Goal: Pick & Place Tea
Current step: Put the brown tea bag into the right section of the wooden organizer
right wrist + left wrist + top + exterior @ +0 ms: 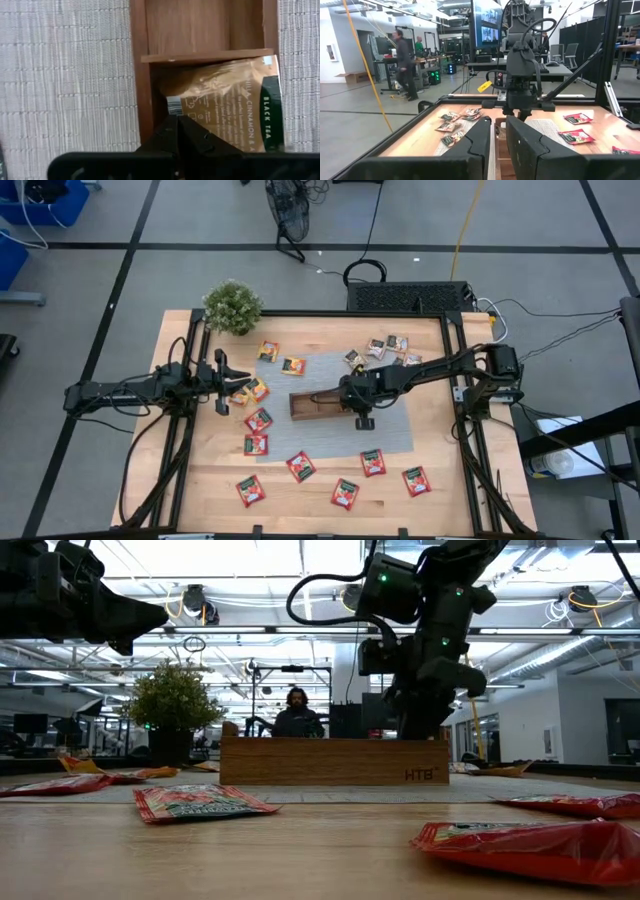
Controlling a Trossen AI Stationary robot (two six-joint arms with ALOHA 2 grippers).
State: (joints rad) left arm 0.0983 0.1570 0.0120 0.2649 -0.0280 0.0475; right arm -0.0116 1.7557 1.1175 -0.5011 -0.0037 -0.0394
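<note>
A: Right gripper [362, 402] status?
B: Over the wooden tray [305, 410], fingers pinched together, nothing in them. Grey-brown black tea sachet [235, 105] lies in the tray's end compartment, just ahead of the fingertips.
A: Left gripper [238, 375]?
B: Hovers above the orange-yellow sachets [252, 391] at the mat's [395, 430] left edge, narrow gap, empty. Red sachets [300, 466] are spread along the near side.

The wooden bench [200, 480] carries a grey woven mat [390, 435] at its middle and a potted plant [233, 306] at the far left corner. Red tea sachets [345, 494] lie along the near side, grey-brown ones [385, 348] far right.
</note>
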